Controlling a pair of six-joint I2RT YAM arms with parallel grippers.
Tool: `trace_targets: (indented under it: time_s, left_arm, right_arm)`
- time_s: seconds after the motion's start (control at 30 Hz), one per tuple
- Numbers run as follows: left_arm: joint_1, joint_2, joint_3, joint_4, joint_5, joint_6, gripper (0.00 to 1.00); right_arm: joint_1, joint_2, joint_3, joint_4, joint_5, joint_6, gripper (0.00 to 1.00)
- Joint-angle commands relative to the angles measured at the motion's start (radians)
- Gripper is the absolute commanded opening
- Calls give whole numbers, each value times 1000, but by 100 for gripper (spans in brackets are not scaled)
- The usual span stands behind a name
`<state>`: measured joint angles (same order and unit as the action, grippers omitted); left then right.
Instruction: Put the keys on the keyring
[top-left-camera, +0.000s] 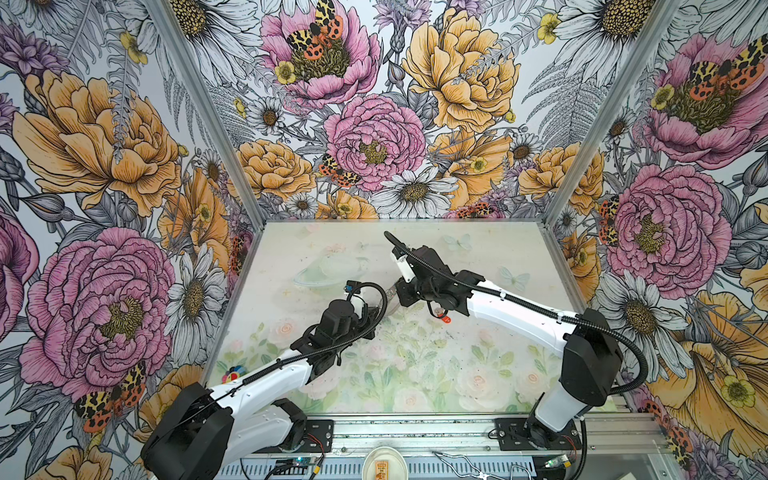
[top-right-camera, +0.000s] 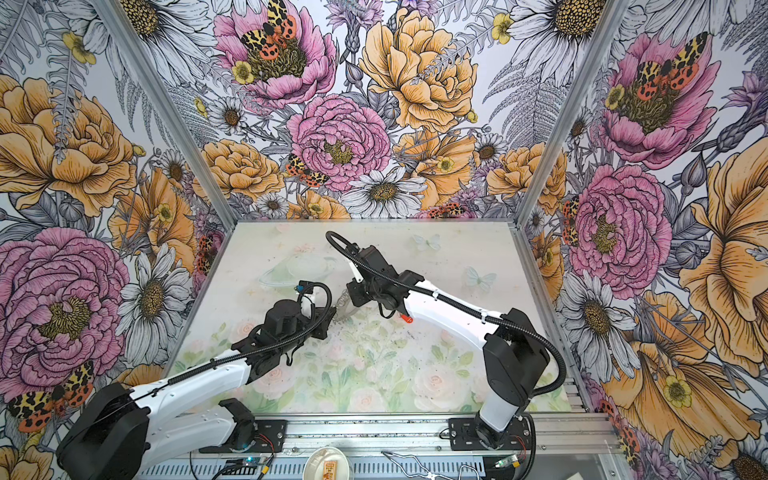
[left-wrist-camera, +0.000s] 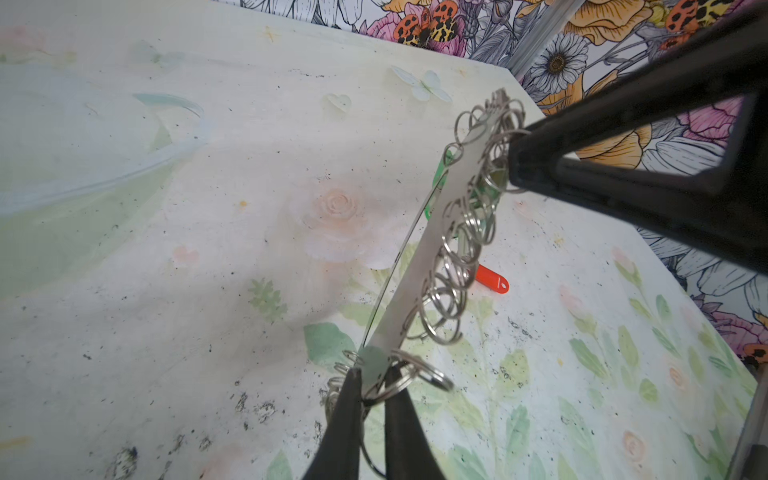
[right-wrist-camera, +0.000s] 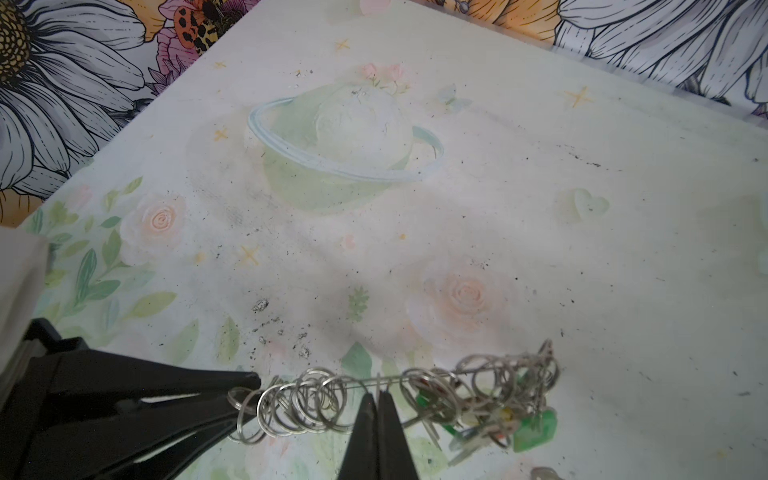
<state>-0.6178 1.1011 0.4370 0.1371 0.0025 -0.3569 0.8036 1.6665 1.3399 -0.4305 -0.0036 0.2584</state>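
While both arms meet over the middle of the table (top-left-camera: 478, 374), the keyring (left-wrist-camera: 419, 270) hangs between them, pinched from two sides. Look at the left wrist view: the left gripper (left-wrist-camera: 374, 380) has its fingers (left-wrist-camera: 347, 415) drawn in tight on the flat grey band, with only the band's thickness between them and a few split rings (left-wrist-camera: 440, 320) spilling out around the tips. Across the hoop, the right gripper (left-wrist-camera: 515, 162) bites the opposite edge.

From the right wrist view the ring is seen almost edge-on, a thin line strung with loops. The right gripper's fingers (right-wrist-camera: 363, 428) are pressed together on it, with no gap to speak of. The left gripper's black tip comes in from the side and meets the rim among the loops.

Keys (right-wrist-camera: 498, 415) dangle in a bunch from the rim just beside the right gripper's hold, a green cover (right-wrist-camera: 538, 428) brightest among them. Whether the lowest of them touch the table, I cannot tell.

One red key (left-wrist-camera: 492, 280) lies loose on the table, apart from the ring. In both top views it shows under the right arm's wrist, near the keyring (top-left-camera: 388, 297) but not touching it.
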Motion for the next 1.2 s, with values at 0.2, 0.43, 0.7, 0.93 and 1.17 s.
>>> trace_targets:
  time_s: [0.2, 0.43, 0.7, 0.93, 1.17]
  left_arm:
    - [19, 17, -4, 4, -31, -6, 9]
    - [30, 2, -14, -20, -72, -14, 9]
    - [47, -26, -27, -21, -89, -24, 11]
    - [52, -26, -33, -22, -85, -24, 12]
    - [55, -36, -30, -29, -72, -12, 16]
  right_arm:
    - [-1, -11, 43, -48, -120, -45, 0]
    - [-35, -20, 51, -115, -229, -88, 0]
    - [-36, -2, 49, -175, -236, -137, 0]
    - [-31, -10, 54, -173, -303, -164, 0]
    - [-53, -10, 61, -152, -326, -125, 0]
